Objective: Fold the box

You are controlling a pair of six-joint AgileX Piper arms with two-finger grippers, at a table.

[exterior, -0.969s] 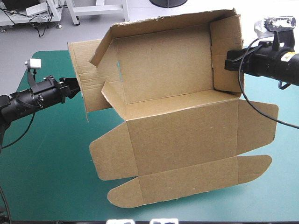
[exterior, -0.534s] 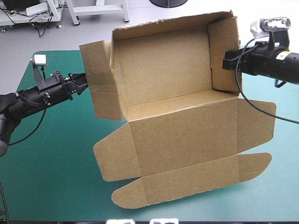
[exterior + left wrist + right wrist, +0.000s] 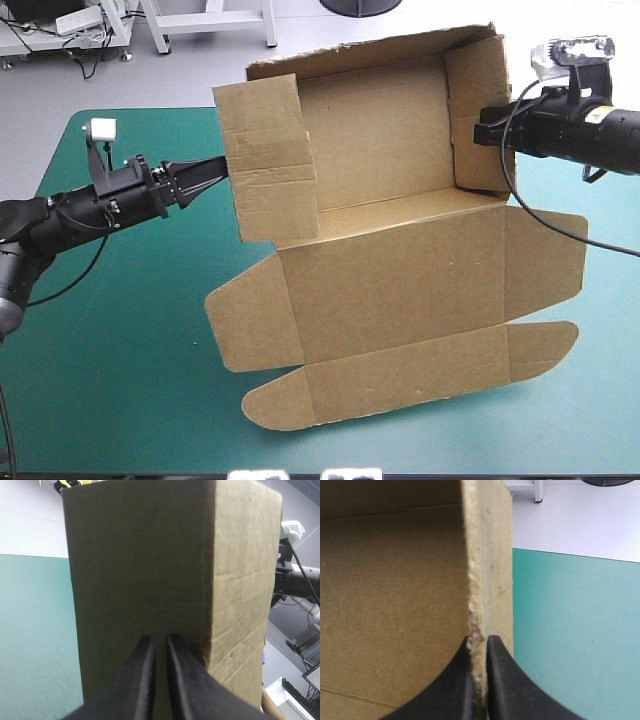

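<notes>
The box (image 3: 400, 275) takes up the middle of the frame, raised off the teal-green counter (image 3: 110, 350) at its upper end, and I would put the job at about half done. The tray part, in the upper middle, has its far wall (image 3: 370, 50) and right wall (image 3: 482, 100) standing. The left wall panel (image 3: 268, 160) is up and swung in over the tray floor, but it looks neither tucked nor locked. The lid (image 3: 395, 285) lies flat toward the lower middle. Its side flaps are spread out and the rounded front flap (image 3: 400, 385) is unfolded at the lower edge. What is left, as I judge it, is seating that left wall and dealing with the lid's flaps.

The left hand (image 3: 218, 168), coming in from the left of the frame, has its black fingers drawn almost together. Their tips are against the outer face of the left wall panel. It appears to be pushing rather than pinching, though its own camera doesn't settle that. The right hand (image 3: 478, 132), at the upper right, is clamped on the right wall, with the board's raw edge between its fingers.
</notes>
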